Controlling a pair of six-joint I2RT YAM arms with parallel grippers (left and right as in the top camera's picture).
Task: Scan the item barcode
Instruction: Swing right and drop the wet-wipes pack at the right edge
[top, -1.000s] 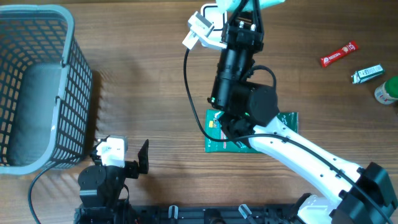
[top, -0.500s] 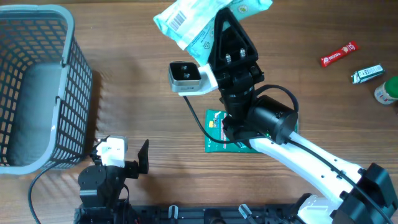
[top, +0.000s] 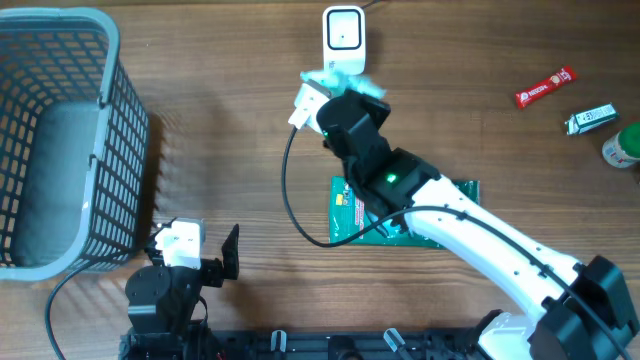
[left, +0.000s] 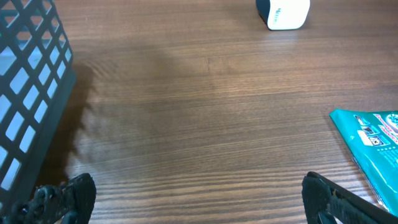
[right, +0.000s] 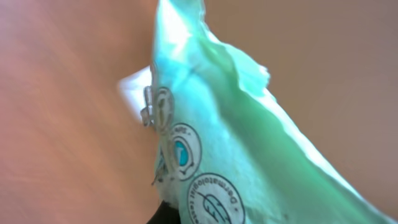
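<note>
My right gripper is shut on a pale teal packet with round printed seals. That packet fills the right wrist view, and in the overhead view only a sliver of it shows past the wrist. It hangs just in front of the white barcode scanner at the back of the table. No barcode shows on the packet. My left gripper rests open over bare wood at the front left, its fingers far apart. The scanner also stands far ahead in the left wrist view.
A green flat packet lies on the table under my right arm. A grey mesh basket stands at the far left. At the right edge lie a red candy bar, a small wrapped pack and a green-capped bottle.
My right arm has swung the teal packet down from high near the camera to low in front of the scanner, which now shows. The left arm has not moved.
</note>
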